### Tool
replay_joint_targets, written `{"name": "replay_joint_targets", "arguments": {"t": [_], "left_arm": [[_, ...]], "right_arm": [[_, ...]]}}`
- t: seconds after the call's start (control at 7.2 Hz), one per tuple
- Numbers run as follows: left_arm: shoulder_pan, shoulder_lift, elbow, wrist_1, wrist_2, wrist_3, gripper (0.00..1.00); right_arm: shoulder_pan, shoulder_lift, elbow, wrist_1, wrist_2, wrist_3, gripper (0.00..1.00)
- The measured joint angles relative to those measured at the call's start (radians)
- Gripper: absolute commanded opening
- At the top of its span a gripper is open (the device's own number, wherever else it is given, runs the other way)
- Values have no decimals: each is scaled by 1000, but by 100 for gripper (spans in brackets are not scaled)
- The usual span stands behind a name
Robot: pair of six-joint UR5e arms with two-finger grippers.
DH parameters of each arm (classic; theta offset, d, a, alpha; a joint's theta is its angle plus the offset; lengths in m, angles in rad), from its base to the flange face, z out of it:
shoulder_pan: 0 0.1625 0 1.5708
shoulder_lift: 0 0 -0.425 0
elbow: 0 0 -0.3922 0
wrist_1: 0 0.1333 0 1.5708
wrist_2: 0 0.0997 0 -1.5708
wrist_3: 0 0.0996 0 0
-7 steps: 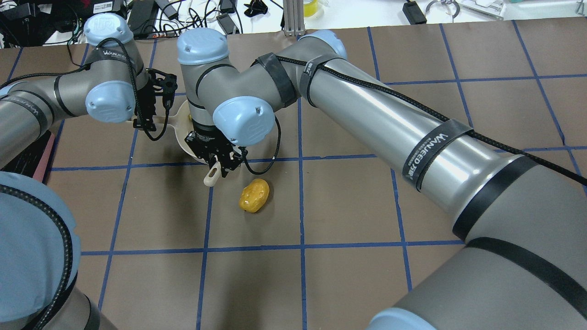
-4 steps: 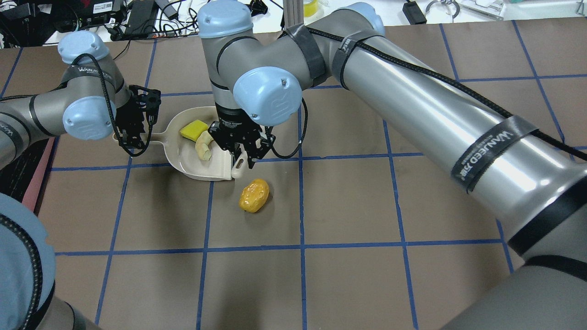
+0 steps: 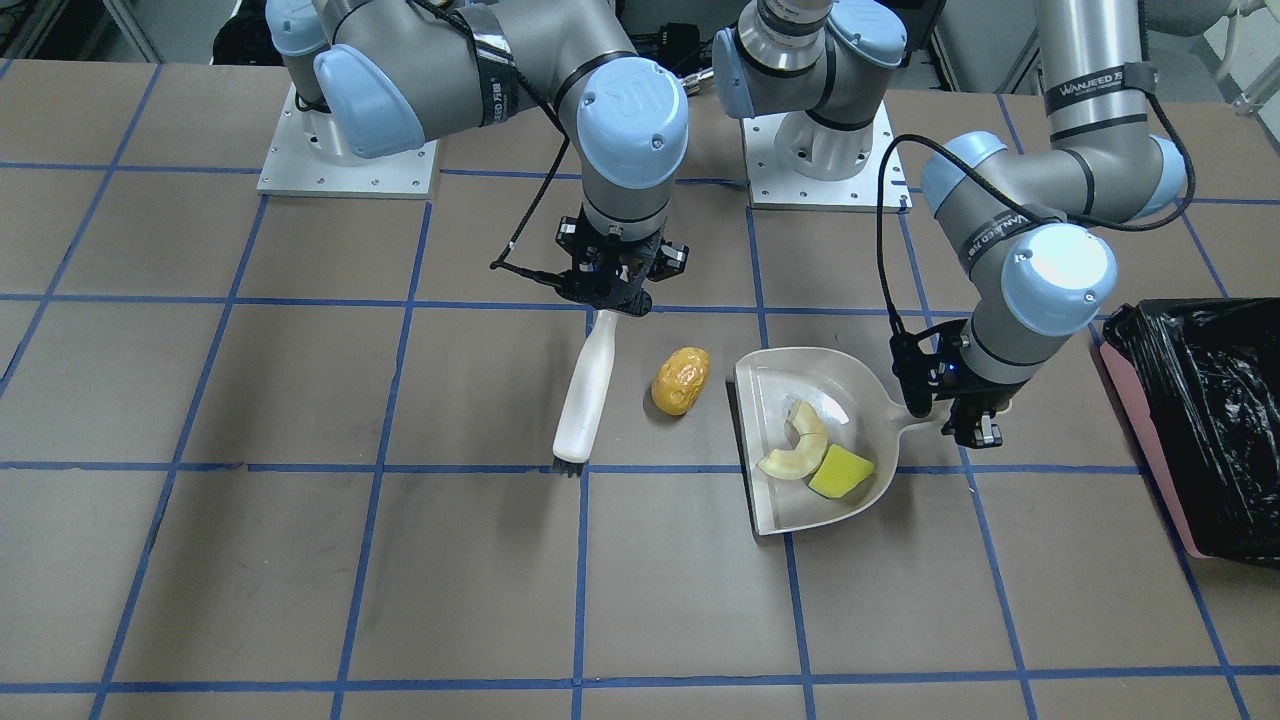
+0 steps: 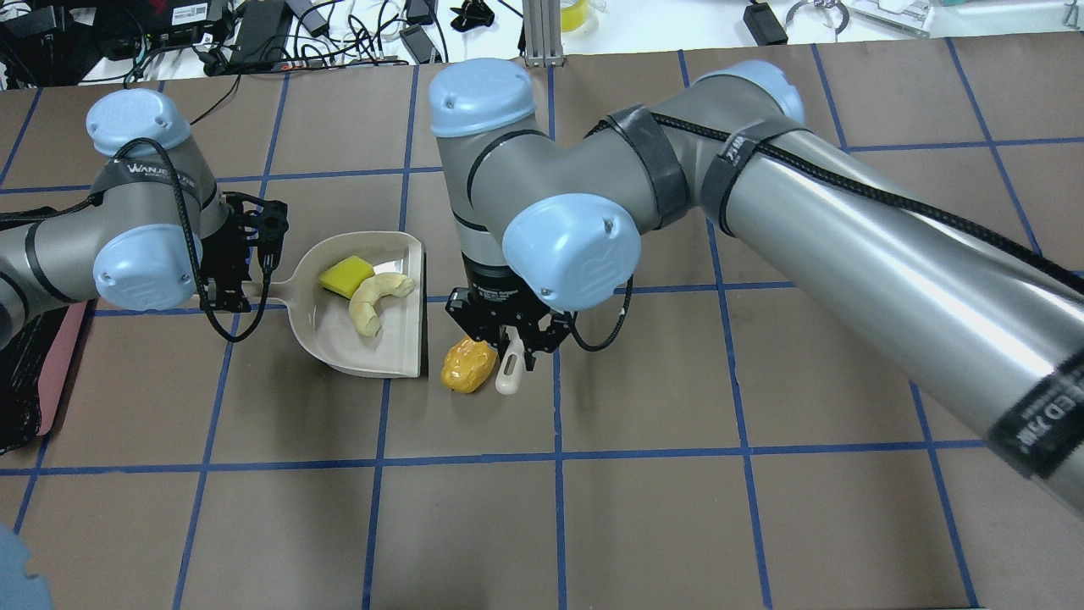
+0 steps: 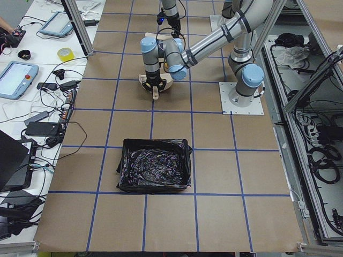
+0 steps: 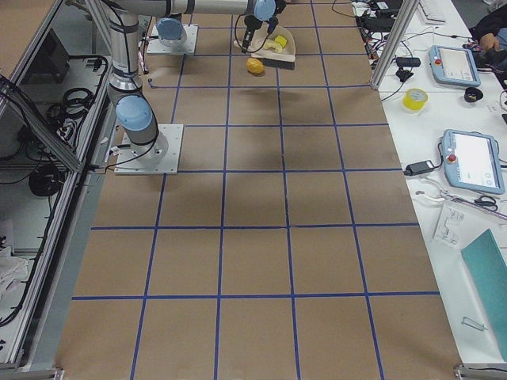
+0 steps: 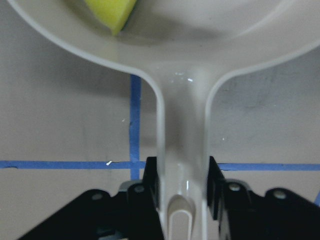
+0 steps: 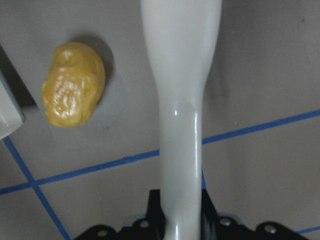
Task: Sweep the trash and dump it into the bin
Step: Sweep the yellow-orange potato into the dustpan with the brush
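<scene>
Stretching in from the robot's right side, the right arm [image 4: 847, 229] is crossing the brown, blue-gridded desk [image 4: 644, 525] toward its middle, with the wrist turning straight down over the work area. The left arm [image 4: 76, 246] is lying low and folded at the elbow near the robot's left edge of the desk, its wrist pointing nearly straight down.

The bin [image 3: 1140, 440], pink-sided and lined with a crinkled black bag, is standing at the desk's end on the robot's left, well apart from the other things and just beyond the left arm.

The beige dustpan [image 3: 800, 375] is held just above the desk with its open edge facing the right arm. The left fingers [image 7: 151, 190] are clamping narrowly on the end of its handle from both sides.

The right fingers [image 8: 155, 215] are gripping the top of the white brush [image 3: 585, 395], which is slanting down and away from the robot, its dark bristle tip hanging above the desk.

The orange-yellow lumpy oval [image 3: 681, 380] is lying on the desk between the brush and the dustpan's open edge, near both and touching neither. The pale cream crescent [image 3: 800, 445] is sitting inside the dustpan, and the bright yellow wedge [image 3: 840, 472] is lying right against it, nearer the handle.
</scene>
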Motion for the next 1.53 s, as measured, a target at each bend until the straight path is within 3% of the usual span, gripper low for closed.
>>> {"name": "replay_joint_targets", "arguments": {"t": [0.56,1.53], "left_arm": [[-12,124,-137,17,8,-1,0],[-44,118,-172,77,16,-32,0]], "right_arm": [[55,-49,176,-151,8,95,0],[140,61,232,-418,45,228,0]]}}
